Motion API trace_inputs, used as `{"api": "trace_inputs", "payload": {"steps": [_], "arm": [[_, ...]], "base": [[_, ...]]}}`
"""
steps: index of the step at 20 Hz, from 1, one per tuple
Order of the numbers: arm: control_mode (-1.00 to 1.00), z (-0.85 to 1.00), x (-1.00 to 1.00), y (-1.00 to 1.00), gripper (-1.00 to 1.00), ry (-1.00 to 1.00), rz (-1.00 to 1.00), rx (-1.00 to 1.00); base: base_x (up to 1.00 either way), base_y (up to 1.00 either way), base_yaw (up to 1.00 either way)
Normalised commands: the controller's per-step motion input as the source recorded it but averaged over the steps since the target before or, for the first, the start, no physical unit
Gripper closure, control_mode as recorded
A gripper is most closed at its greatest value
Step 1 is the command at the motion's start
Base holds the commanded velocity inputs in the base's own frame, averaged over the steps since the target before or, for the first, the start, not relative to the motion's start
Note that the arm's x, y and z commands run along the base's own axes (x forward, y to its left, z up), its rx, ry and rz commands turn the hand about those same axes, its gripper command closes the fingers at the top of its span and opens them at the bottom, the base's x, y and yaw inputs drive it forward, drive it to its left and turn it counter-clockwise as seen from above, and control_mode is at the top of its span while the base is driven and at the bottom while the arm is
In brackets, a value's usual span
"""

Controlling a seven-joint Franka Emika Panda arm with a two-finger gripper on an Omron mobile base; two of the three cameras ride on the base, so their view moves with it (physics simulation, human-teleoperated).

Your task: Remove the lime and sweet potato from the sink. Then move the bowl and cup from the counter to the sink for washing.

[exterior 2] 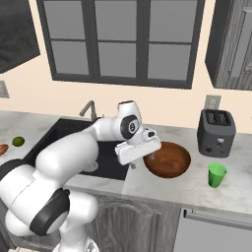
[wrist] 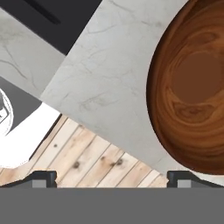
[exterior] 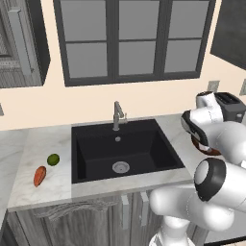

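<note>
Gripper (wrist: 111, 178) is hanging wide open, holding nothing, just over the bowl's (exterior 2: 167, 159) near rim on the counter (exterior 2: 162, 189) — cup (exterior 2: 216, 175) is sitting right of it, lime (exterior: 53, 159) and sweet potato (exterior: 40, 176) lying left of the sink (exterior: 122, 149).

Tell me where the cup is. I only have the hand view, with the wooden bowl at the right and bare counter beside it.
Observer: The cup stands upright on the counter, to the right of the bowl and in front of the toaster.
Operator: Is the first half done?
Observer: Yes. The lime and sweet potato lie on the counter to the left of the sink.
Operator: How do my jaws stand?
Observer: The gripper hangs open at the bowl's sink-side rim, fingers pointing down.
</note>
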Motion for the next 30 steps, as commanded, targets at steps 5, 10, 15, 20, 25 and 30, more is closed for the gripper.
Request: {"api": "trace_inputs", "payload": {"steps": [5, 10, 15, 20, 25, 30], "arm": [[-1.00, -0.12, 0.08, 0.00, -1.00, -0.07, 0.00, 0.04], [-1.00, -0.13, 0.14, 0.00, -1.00, -0.08, 0.00, 0.00], [-1.00, -0.16, 0.19, 0.00, -1.00, -0.09, 0.00, 0.00], [-1.00, -0.18, 0.22, 0.00, -1.00, -0.06, 0.00, 0.00], [-1.00, -0.16, 0.27, 0.00, -1.00, -0.05, 0.00, 0.00], [-1.00, -0.13, 0.29, -0.01, -1.00, -0.01, 0.00, 0.00]], "base": [[0.00, 0.00, 0.00], [0.00, 0.00, 0.00], [0.00, 0.00, 0.00], [0.00, 0.00, 0.00], [0.00, 0.00, 0.00], [0.00, 0.00, 0.00]]}}
